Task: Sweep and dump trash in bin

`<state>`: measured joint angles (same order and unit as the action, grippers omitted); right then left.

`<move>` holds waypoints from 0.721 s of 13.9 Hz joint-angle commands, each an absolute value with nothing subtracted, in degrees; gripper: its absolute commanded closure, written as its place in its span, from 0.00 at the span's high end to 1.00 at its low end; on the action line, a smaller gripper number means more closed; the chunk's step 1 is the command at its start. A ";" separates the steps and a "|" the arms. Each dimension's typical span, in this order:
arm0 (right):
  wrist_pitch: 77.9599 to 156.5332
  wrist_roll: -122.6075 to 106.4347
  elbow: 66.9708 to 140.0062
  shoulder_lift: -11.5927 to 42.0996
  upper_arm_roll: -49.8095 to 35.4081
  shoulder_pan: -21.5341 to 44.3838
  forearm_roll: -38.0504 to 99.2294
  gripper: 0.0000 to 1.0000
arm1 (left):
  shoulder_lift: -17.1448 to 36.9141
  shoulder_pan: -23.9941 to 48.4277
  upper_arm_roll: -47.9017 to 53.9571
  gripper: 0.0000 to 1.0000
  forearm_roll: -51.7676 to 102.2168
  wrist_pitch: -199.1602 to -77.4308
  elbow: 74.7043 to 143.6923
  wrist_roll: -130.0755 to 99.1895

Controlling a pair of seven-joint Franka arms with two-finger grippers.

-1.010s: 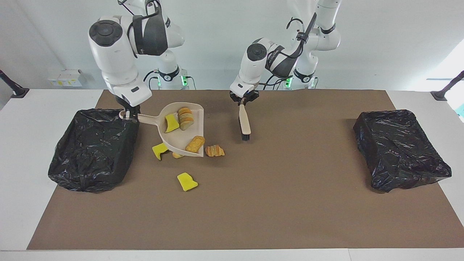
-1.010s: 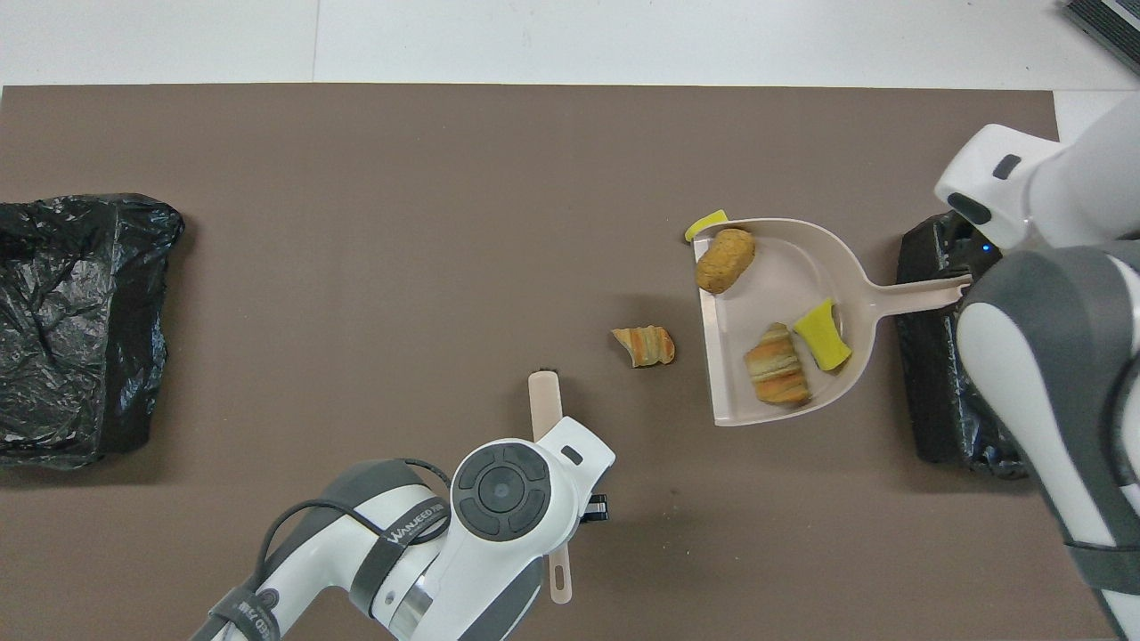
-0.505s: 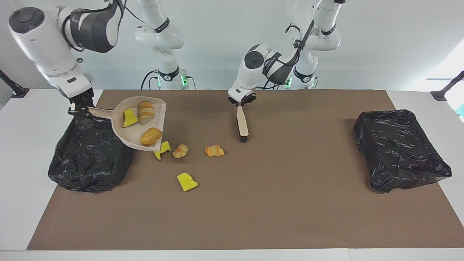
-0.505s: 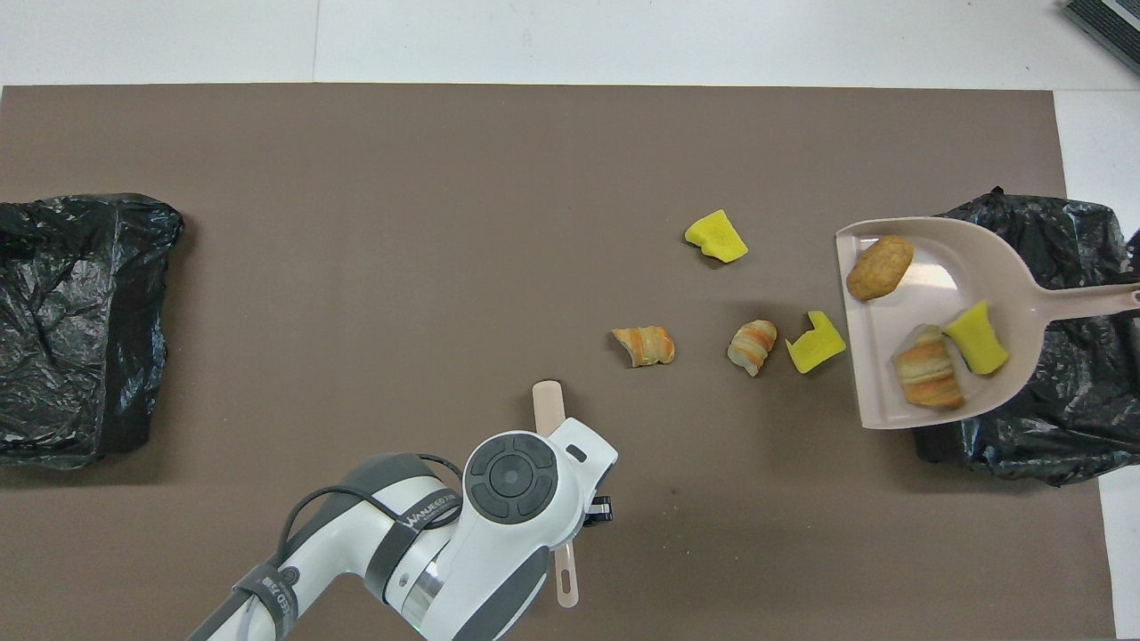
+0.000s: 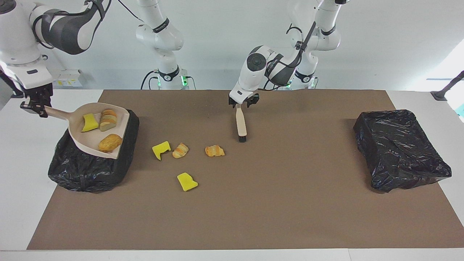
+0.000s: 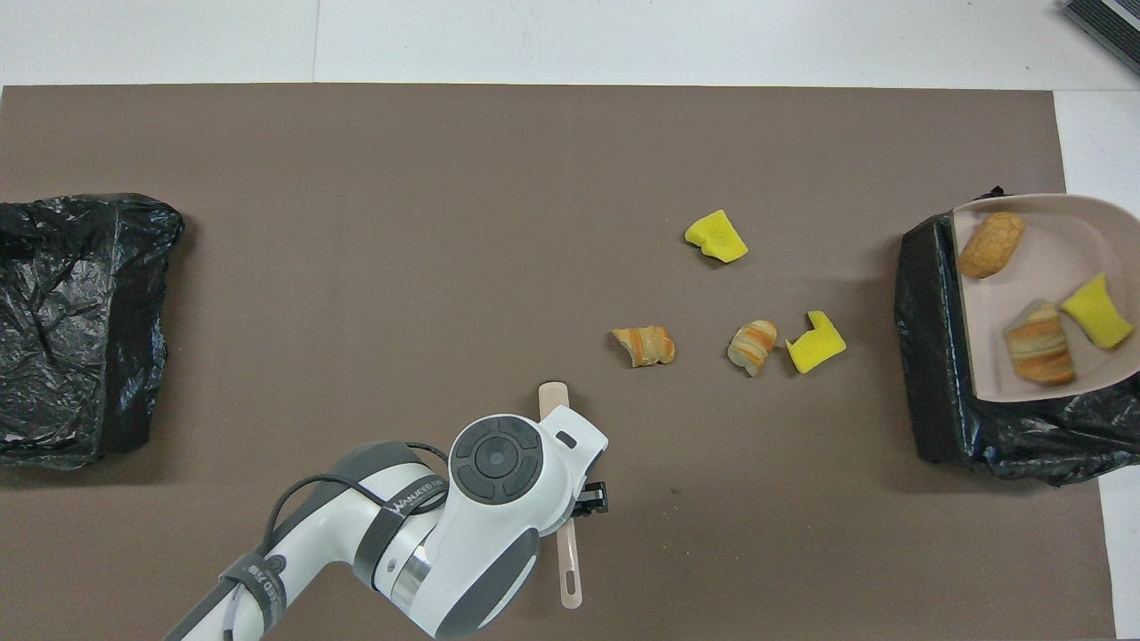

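Dustpan (image 5: 95, 132) pinched level by right gripper (image 5: 35, 105) over bin (image 5: 90, 165), keeping load in; left gripper (image 5: 243, 102) apparently spread over brush (image 5: 241, 125).

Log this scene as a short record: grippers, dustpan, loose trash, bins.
right gripper: shut on dustpan handle, pan over the near bin at the right arm's end
in dustpan: yellow chunk, croissant, roll
on mat: loose chunks, loose croissants
left gripper: at the handle end of the brush, which lies on the mat
other bin: left arm's end
dump: not yet done
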<state>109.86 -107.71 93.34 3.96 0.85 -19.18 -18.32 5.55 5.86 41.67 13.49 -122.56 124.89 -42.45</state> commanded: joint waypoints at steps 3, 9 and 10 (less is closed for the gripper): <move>115.32 -101.70 99.66 2.20 0.26 -20.31 -35.29 0.00 | 4.75 4.83 32.89 1.00 12.04 -114.88 117.08 -41.13; 108.47 -98.71 100.02 1.41 -0.09 -14.07 -50.07 0.00 | 2.73 -0.42 25.75 1.00 7.56 -113.73 115.22 -27.72; 107.15 -96.70 99.93 1.32 -0.09 -13.11 -52.79 0.00 | 1.51 -1.57 25.49 1.00 7.56 -112.25 115.22 -24.99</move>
